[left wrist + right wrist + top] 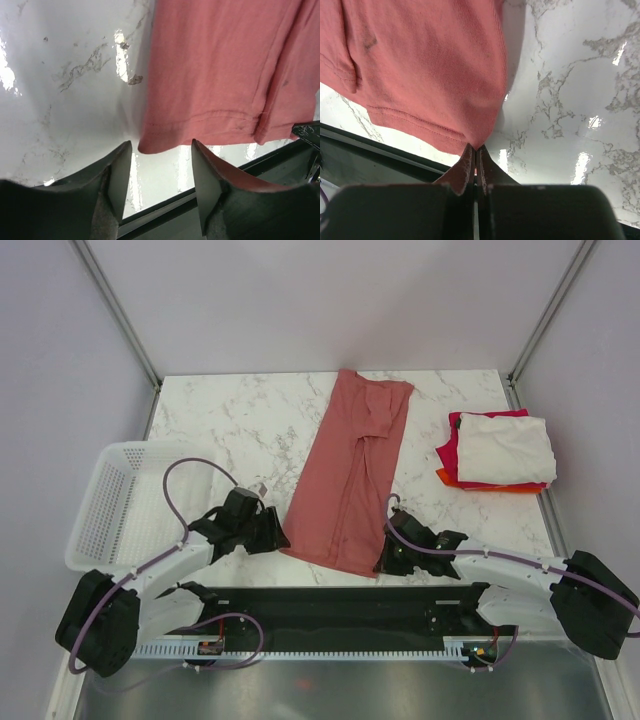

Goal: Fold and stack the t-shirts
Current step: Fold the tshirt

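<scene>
The salmon-red t-shirt lies folded into a long strip down the middle of the marble table, its hem toward me. My left gripper is at the hem's left corner. In the left wrist view that gripper is open, and the shirt corner sits just ahead of the gap between the fingers. My right gripper is at the hem's right corner. In the right wrist view it is shut, with the shirt's corner pinched at its tips. A folded stack sits at the right: cream-white shirt on top, magenta and orange beneath.
A white plastic mesh basket stands at the table's left edge, just behind my left arm. The black base rail runs along the near edge. Grey walls and metal posts close in the back and sides.
</scene>
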Robot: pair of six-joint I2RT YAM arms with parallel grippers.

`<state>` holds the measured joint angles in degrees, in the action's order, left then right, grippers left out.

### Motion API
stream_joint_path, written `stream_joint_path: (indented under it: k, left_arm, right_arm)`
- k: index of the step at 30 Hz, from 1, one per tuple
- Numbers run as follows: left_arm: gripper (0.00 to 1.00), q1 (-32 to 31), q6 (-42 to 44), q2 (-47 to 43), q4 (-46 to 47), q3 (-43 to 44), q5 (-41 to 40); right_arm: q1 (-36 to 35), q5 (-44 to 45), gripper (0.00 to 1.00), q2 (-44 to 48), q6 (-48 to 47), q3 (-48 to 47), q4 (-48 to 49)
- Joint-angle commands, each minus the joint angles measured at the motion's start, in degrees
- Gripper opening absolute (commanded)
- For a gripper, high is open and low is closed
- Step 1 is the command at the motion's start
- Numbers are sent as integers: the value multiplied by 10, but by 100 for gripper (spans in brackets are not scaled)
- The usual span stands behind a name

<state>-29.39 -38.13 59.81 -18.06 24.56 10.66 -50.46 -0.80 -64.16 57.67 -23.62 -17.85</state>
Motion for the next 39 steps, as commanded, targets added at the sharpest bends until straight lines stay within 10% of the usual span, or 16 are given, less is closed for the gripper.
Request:
stream_joint_path:
  k: [1, 6, 11, 26, 39]
  left_arm:
    - [54, -2, 3, 29, 27, 17, 14]
    - [44, -2, 5, 43, 47, 11, 26]
    - [2, -2, 11, 54, 65, 6, 42]
    - [2, 6, -13, 39, 28, 106, 80]
    - [2, 71, -2, 288, 41, 360, 96]
  right_arm:
    - [0, 9, 0, 2, -12, 9, -25]
    - [1, 10, 0, 4, -10, 7, -22]
    - [1, 10, 0, 7, -14, 2, -21]
    - [76, -3, 0, 78, -53, -89, -71]
    - [289, -65, 0, -117, -180, -283, -64]
